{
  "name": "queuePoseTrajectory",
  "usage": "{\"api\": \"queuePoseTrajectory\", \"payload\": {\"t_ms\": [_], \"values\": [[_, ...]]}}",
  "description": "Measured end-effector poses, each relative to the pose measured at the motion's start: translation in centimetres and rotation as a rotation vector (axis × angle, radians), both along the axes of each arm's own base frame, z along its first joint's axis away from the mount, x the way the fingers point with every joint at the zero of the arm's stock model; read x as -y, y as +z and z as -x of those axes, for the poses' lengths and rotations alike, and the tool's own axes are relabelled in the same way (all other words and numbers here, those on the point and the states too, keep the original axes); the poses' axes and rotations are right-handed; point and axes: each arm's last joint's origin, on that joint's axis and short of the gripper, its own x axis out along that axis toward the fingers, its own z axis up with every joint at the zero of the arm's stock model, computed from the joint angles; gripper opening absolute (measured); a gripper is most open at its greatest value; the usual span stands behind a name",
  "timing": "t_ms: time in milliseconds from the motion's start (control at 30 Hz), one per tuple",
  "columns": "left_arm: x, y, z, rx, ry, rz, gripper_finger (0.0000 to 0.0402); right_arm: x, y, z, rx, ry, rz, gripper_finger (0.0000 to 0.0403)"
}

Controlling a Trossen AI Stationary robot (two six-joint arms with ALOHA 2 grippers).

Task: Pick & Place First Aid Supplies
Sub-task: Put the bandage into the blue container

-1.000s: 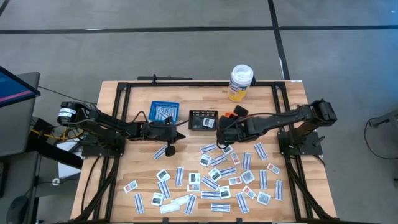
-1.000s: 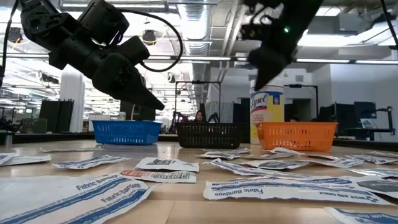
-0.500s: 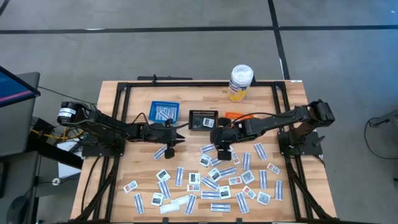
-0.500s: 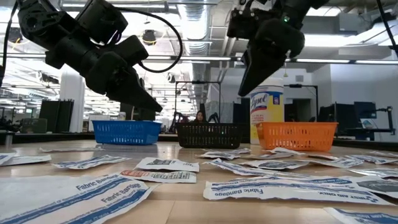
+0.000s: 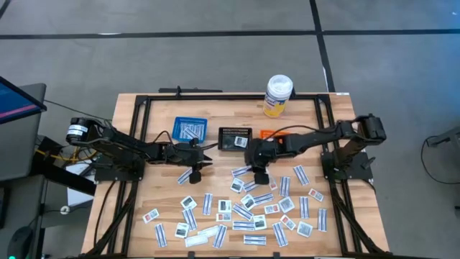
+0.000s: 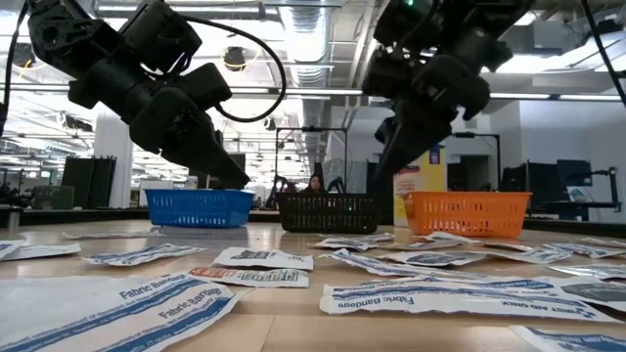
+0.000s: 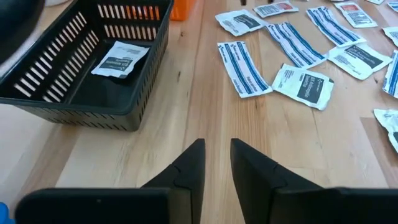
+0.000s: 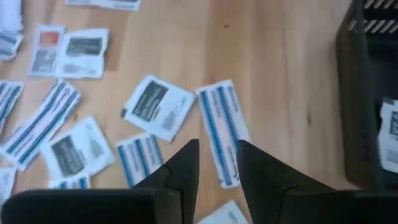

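Above the wooden table (image 5: 144,194), the right gripper (image 8: 217,163) hangs with jaws slightly parted and empty over scattered flat white first-aid packets (image 5: 251,205); the left gripper (image 7: 216,163), jaws likewise ajar, hovers beside the black plastic basket (image 7: 74,106)

Baskets at the back, packets spread in front.
Three baskets (image 5: 190,129) (image 5: 235,137) (image 5: 267,134) stand in a row at the table's (image 5: 144,187) far side, the bottle (image 5: 278,96) behind them toward the right. One packet (image 7: 120,58) lies in the middle basket. Several others lie in the blue basket; the rest are scattered across the near half, mostly centre and right.
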Motion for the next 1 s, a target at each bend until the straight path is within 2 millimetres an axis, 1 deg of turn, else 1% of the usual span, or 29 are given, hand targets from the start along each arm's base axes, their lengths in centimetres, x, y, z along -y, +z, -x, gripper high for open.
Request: {"api": "queuePoseTrajectory", "payload": {"t_ms": [100,167,233,300,367,433,533,733,900,1000], "values": [[0.0,0.0,0.0,0.000,0.000,0.000,0.0076,0.9,-0.5,0.4,-0.055,-0.036,-0.002,0.0101],[0.0,0.0,0.0,0.000,0.000,0.000,0.0077,1.1,-0.9,0.0,-0.060,-0.070,-0.021,0.0101],[0.0,0.0,0.0,0.000,0.000,0.000,0.0076,1.1,-1.4,0.2,-0.088,-0.095,-0.038,0.0101],[0.0,0.0,0.0,0.001,0.000,0.000,0.0076,1.1,-2.0,-0.4,-0.079,-0.097,-0.044,0.0101],[0.0,0.0,0.0,0.003,0.000,0.000,0.0077,1.1,-3.1,-0.2,-0.141,-0.100,-0.044,0.0101],[0.0,0.1,0.0,0.010,0.000,0.001,0.0077,1.2,-3.8,-0.6,-0.166,-0.103,-0.042,0.0101],[0.0,0.2,-0.1,0.022,-0.001,-0.007,0.0076,1.2,-4.4,-1.1,-0.199,-0.109,-0.036,0.0101],[0.0,0.3,-0.1,0.031,-0.007,-0.025,0.0077,1.1,-4.0,-1.5,-0.253,-0.170,0.055,0.0101],[0.0,0.3,-0.1,0.031,-0.007,-0.026,0.0076,0.4,-3.1,-2.0,-0.219,-0.166,0.096,0.0101],[0.0,0.3,-0.1,0.032,-0.007,-0.026,0.0076,0.3,-3.0,-2.3,-0.198,-0.161,0.088,0.0101]]}}
